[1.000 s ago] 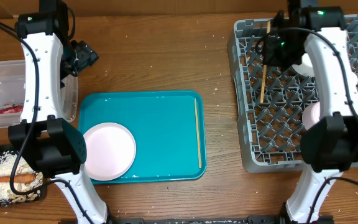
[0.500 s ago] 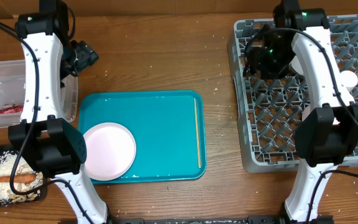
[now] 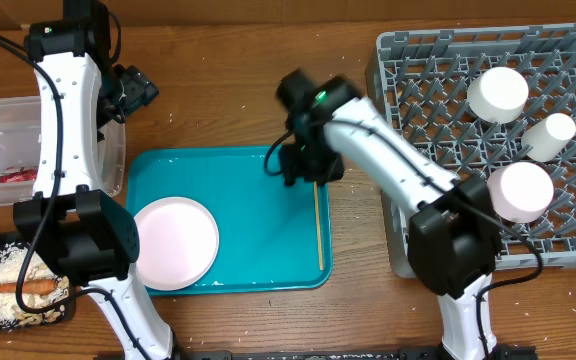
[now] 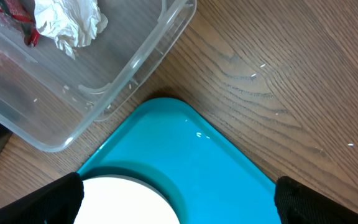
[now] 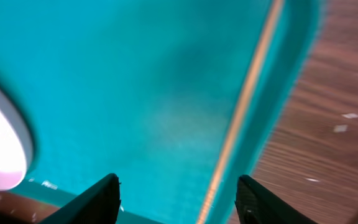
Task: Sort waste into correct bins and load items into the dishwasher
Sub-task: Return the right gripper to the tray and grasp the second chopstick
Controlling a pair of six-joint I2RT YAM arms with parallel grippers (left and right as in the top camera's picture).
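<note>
Overhead, chopstick (image 3: 317,225) lies front-to-back along teal tray's (image 3: 258,200) right rim, right end effector (image 5: 178,183) gaping above.

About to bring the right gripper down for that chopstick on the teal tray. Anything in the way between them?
Nothing visible does. The chopstick lies bare on the teal tray beside its right rim, under the open right gripper. The plate sits far off at the tray's left. Only that raised rim might crowd one finger.
</note>
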